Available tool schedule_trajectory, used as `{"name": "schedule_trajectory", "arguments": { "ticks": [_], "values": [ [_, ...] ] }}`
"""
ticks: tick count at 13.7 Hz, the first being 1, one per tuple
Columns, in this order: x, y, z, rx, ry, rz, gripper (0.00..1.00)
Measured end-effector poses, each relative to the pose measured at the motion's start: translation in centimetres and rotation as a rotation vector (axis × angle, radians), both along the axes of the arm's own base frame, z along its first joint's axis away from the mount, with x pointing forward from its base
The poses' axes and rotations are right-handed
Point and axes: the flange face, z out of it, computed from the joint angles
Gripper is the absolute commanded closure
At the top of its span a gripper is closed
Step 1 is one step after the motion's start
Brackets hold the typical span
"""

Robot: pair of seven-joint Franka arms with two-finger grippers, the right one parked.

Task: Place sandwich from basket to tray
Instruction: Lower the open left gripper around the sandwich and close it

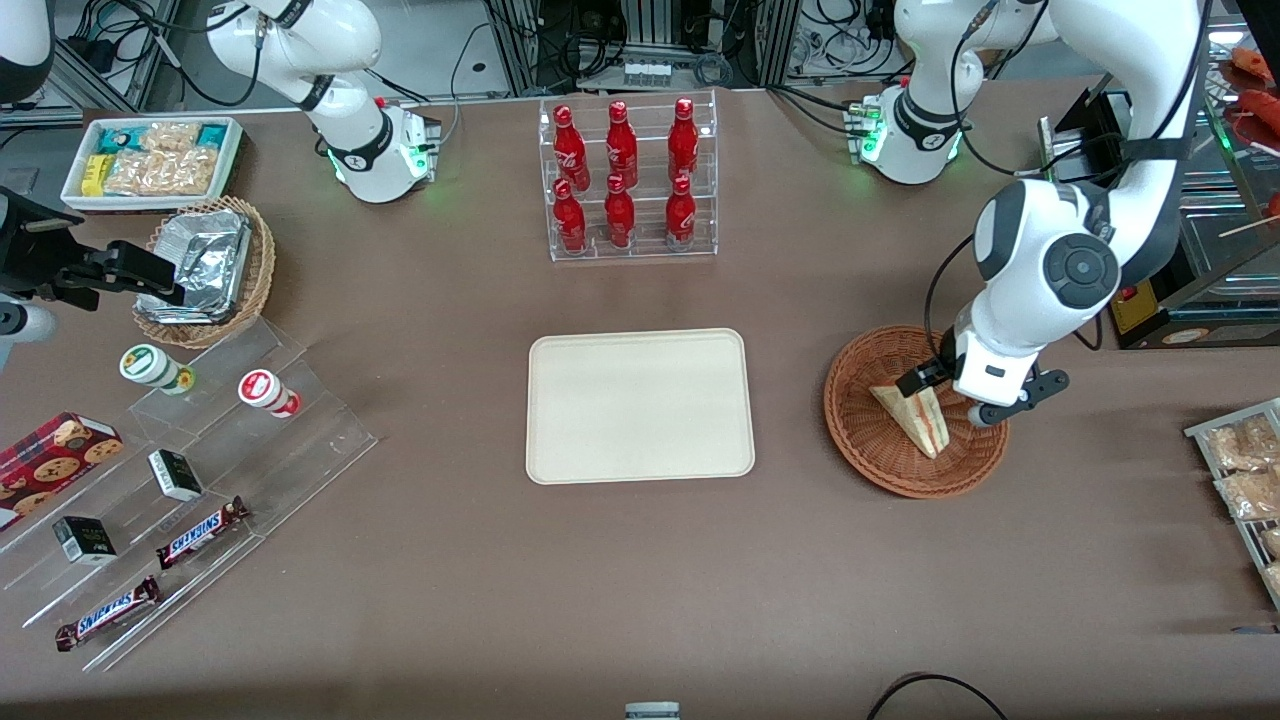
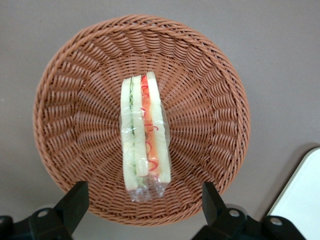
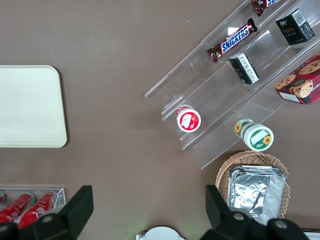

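One sandwich [image 2: 144,137] in the basket [image 2: 65,80] — tray [image 1: 640,405] bare.
Gripper [image 2: 145,202] hovers above, fingers spread wide — nothing held.

1 sandwich [image 1: 918,417] | 2 baskets [image 1: 860,440] | 1 tray [image 1: 640,405] | 6 red bottles [image 1: 622,172] | 2 Snickers bars [image 1: 155,575]

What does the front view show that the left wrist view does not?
Only the front view shows the whole tray, bare, the bottle rack and the snack shelves. Only the left wrist view shows the sandwich's clear wrap and filling layers close up. Both show the sandwich in the basket, untouched, and the open pincer above it.
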Motion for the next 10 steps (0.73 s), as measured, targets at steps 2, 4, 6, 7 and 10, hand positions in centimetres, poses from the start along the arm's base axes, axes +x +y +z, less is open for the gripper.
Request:
{"name": "schedule_trajectory", "arguments": {
  "ticks": [2,4,6,7,10],
  "values": [
    [-0.1,0.0,-0.7,0.002,0.006,0.053,0.00],
    [0.1,0.1,-0.9,0.001,-0.012,0.122,0.00],
    [0.0,0.1,-1.8,-0.004,-0.029,0.174,0.00],
    [0.0,0.1,-2.4,-0.007,-0.038,0.201,0.00],
    [-0.2,0.1,-4.1,-0.009,-0.033,0.228,0.00]
  ]
}}
